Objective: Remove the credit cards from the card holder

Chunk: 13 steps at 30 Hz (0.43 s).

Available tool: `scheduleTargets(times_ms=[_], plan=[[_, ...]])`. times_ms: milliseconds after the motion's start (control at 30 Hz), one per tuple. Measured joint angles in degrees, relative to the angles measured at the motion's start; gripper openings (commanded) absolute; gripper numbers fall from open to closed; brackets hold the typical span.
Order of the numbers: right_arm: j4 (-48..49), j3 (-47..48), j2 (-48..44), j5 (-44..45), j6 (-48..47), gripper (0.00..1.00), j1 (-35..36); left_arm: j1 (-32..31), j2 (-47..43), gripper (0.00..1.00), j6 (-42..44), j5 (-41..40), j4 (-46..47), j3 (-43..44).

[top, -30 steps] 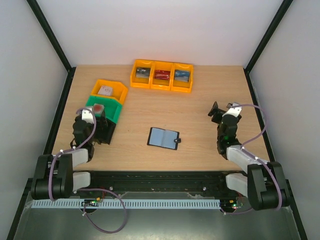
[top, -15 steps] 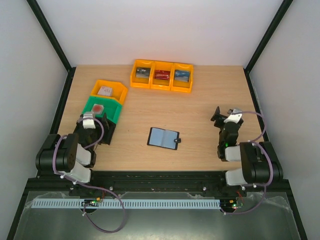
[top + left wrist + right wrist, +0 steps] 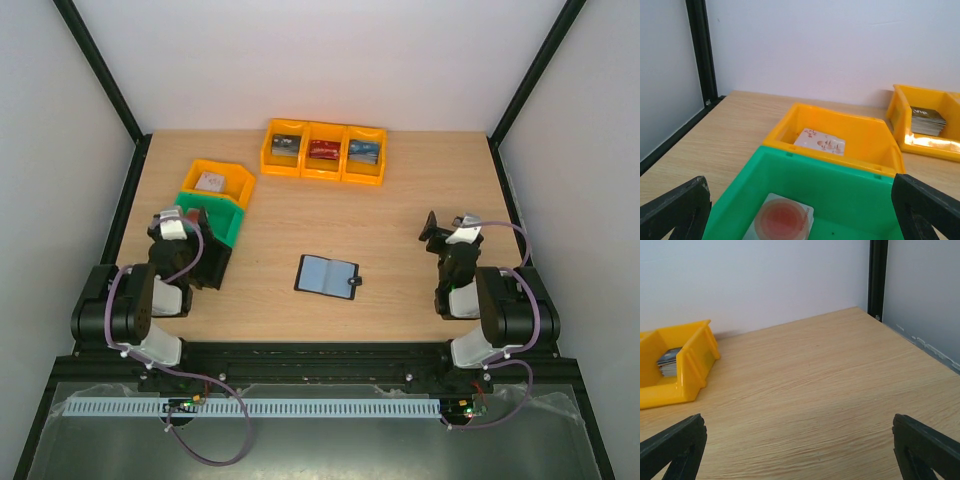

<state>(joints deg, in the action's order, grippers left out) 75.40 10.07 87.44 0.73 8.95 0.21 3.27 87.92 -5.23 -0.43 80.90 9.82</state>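
The card holder lies open, judged light and floppy. Its credit cards, not discernible, are likely slick and want an edge pinch. The left gripper and right gripper stand spread wide, empty.

Print "VIP" on dark card stack in yellow bin is legible.
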Motion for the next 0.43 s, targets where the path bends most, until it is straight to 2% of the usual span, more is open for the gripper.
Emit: scheduleTargets(times_ms=[167, 433], plan=[[-0.5, 0.6, 0.0, -1.3, 0.0, 0.99, -0.7, -0.5, 0.0, 1.0, -0.6, -3.1, -2.7, 1.4], [-0.6, 0.8, 0.0, -2.6, 0.0, 0.99, -1.1, -0.7, 0.0, 1.0, -0.6, -3.7, -3.7, 1.4]])
